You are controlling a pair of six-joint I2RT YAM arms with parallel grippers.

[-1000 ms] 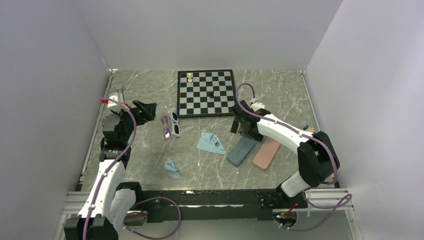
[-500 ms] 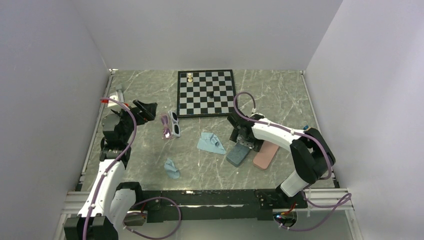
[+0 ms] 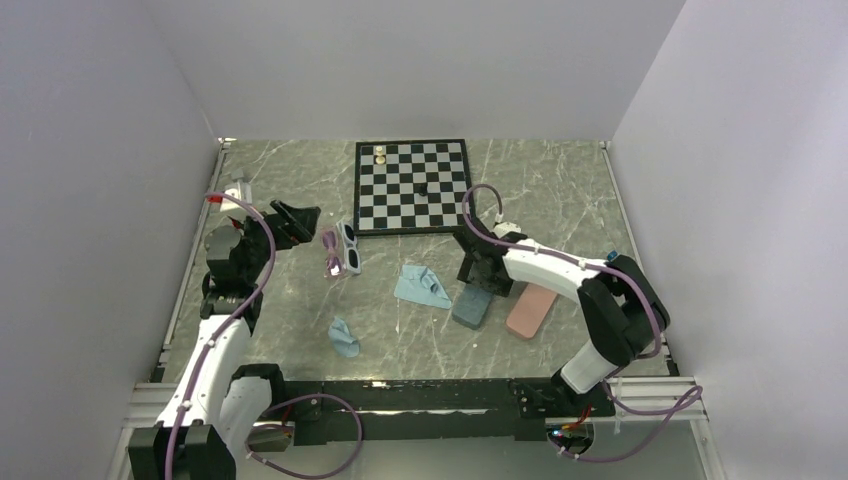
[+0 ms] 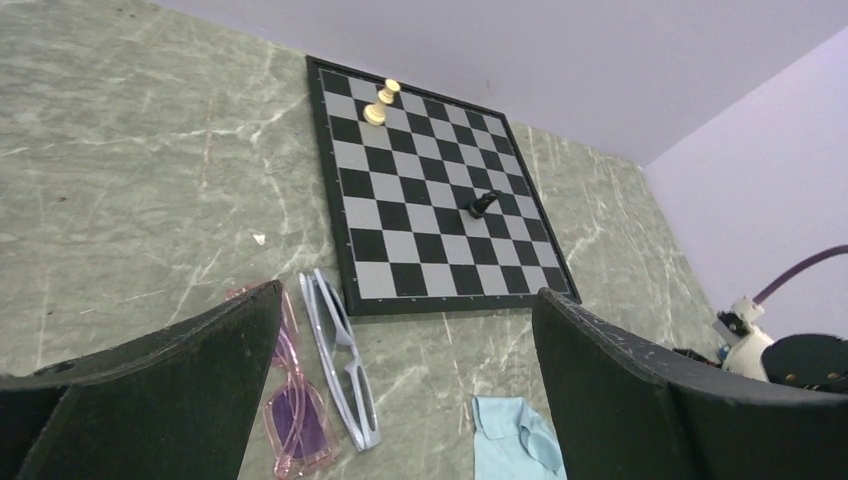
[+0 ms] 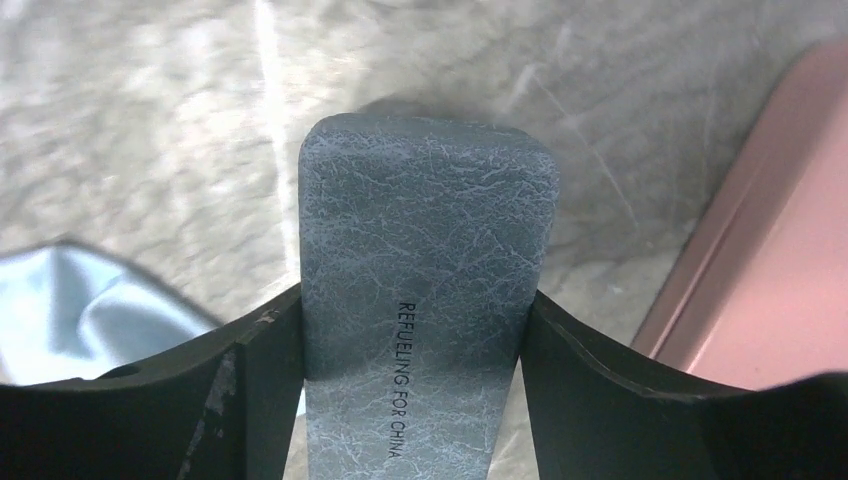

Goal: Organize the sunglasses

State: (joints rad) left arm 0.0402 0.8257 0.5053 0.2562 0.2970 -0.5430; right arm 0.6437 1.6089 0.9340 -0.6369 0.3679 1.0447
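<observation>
The white-framed sunglasses [image 3: 350, 247] and the purple-pink sunglasses [image 3: 331, 253] lie side by side, folded, just left of the chessboard's near corner. They also show in the left wrist view, white [image 4: 340, 360] and purple-pink [image 4: 295, 420]. My left gripper [image 3: 300, 214] hangs open and empty above the table, left of them [image 4: 407, 292]. My right gripper [image 3: 482, 275] is down on the far end of the grey-blue case [image 3: 468, 310]. In the right wrist view its jaws [image 5: 415, 295] press both long sides of the case [image 5: 425, 220].
A pink case [image 3: 530, 308] lies just right of the grey-blue one [image 5: 770, 250]. Two light-blue cloths lie on the table, one [image 3: 422, 286] left of the cases, one [image 3: 344, 337] nearer the front. A chessboard [image 3: 412, 186] with a few pieces sits at the back.
My right gripper has come down and forward onto the grey-blue case and closed on its sides; the case has turned slightly, its far end shifting left. The left gripper has barely moved.
</observation>
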